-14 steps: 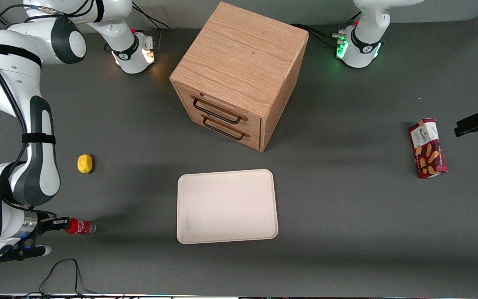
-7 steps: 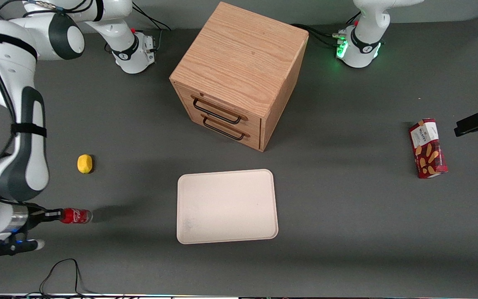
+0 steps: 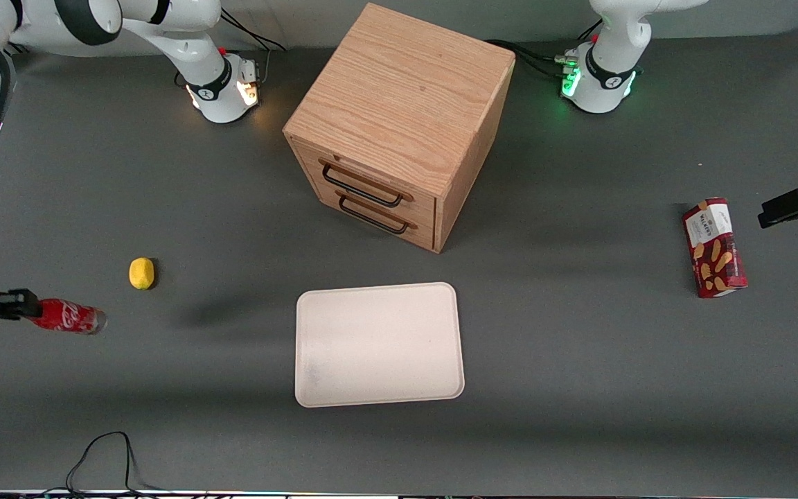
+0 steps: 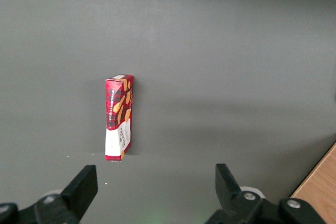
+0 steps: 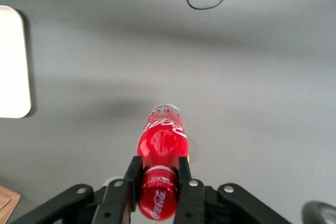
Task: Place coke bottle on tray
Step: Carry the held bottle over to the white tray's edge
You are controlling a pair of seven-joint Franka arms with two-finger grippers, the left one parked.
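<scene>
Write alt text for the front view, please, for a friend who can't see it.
The right arm's tool, at the working arm's end of a grey table, grips a small red coke bottle lifted off the surface, near a yellow lemon. A cream tray lies bare mid-table, in front of a wooden two-drawer cabinet; a red biscuit box lies toward the parked arm's end.

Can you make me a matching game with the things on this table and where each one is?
Things:
1. coke bottle
2. tray
3. lemon
4. biscuit box

Places:
A. lying toward the parked arm's end of the table
B. flat on the table in front of the wooden drawers
C. held in the gripper
D. on the table beside the held bottle

Pairs: 1-C, 2-B, 3-D, 4-A
</scene>
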